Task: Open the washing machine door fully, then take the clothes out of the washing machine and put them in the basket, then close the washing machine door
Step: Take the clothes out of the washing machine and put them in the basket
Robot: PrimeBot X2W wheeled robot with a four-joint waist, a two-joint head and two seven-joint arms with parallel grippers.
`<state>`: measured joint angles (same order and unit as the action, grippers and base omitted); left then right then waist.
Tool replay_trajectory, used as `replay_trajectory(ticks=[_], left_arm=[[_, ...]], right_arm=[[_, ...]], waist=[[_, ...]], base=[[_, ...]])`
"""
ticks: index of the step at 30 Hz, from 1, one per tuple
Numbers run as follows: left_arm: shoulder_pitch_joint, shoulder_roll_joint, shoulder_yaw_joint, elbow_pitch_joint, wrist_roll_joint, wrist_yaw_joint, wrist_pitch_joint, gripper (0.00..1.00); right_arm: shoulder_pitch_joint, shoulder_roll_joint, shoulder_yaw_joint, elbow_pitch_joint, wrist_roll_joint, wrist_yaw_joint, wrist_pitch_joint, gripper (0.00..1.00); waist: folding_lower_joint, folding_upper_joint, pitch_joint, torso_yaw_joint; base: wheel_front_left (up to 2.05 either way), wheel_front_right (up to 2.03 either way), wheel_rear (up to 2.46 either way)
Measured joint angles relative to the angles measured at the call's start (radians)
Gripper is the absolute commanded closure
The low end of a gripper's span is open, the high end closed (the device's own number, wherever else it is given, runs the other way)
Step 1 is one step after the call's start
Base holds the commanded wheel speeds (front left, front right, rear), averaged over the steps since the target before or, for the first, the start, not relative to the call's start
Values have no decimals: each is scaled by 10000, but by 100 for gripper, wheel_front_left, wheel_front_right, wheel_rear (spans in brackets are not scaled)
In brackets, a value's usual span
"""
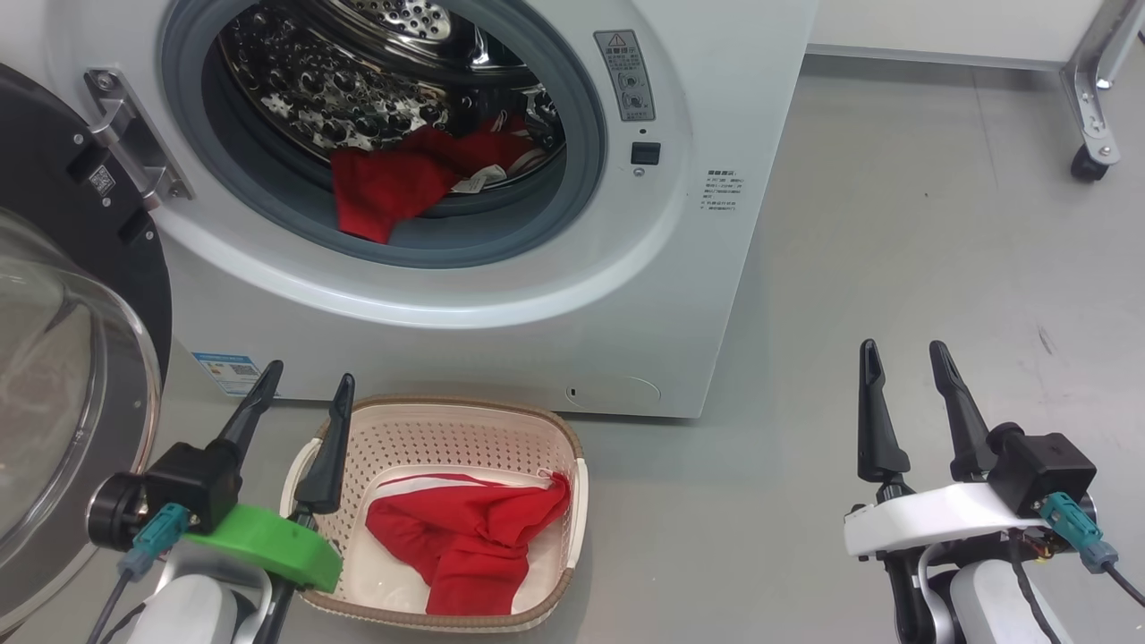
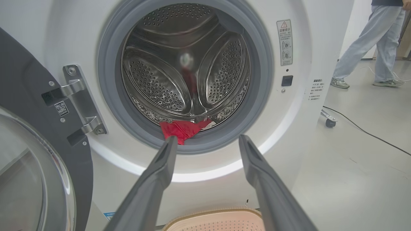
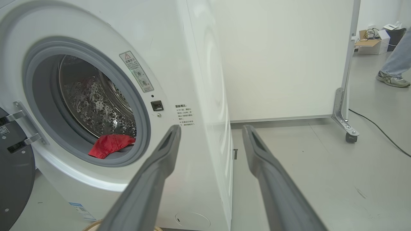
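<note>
Left end effector (image 2: 207, 138) agape; person (image 2: 369, 41) beyond

1. The left hand (image 1: 309, 373) has two long, dark, tapering fingers on a bright green mount (image 1: 268, 541).
2. The right hand (image 1: 903, 346) has matching fingers on a white mount (image 1: 939, 519).
3. Each wrist carries a black camera block (image 1: 1042, 470) with a teal plug (image 1: 1069, 523) and a dark cable.

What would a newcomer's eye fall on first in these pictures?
The red garment spilling over the grey gasket of the washing machine, and a second red garment in the basket on the floor before it. The washing machine door stands open at the left; the left pincer and right pincer are open and empty.
</note>
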<state>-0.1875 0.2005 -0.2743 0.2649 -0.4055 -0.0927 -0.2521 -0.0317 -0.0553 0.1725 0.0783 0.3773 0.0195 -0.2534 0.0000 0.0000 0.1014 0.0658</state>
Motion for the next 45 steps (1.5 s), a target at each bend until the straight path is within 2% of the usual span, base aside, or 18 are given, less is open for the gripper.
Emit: replay_trajectory(ticks=[22, 31, 37, 45], left_arm=[[292, -111, 182, -274, 224, -94, 0, 0], [297, -84, 502, -673, 234, -96, 0, 0], [280, 123, 673, -800, 278, -96, 0, 0], [-514, 784, 1030, -798, 291, -96, 407, 0]], right_arm=[[18, 46, 13, 33, -46, 104, 0, 0], [18, 59, 194, -90, -157, 102, 0, 0], [8, 65, 387, -245, -196, 61, 0, 0], [-152, 67, 798, -453, -238, 42, 0, 0]], waist=[[0, 0, 54, -146], [0, 0, 473, -312], [0, 0, 995, -541], [0, 0, 1873, -1033]], base=[[0, 0, 0], [0, 0, 0], [0, 0, 0], [0, 0, 0]])
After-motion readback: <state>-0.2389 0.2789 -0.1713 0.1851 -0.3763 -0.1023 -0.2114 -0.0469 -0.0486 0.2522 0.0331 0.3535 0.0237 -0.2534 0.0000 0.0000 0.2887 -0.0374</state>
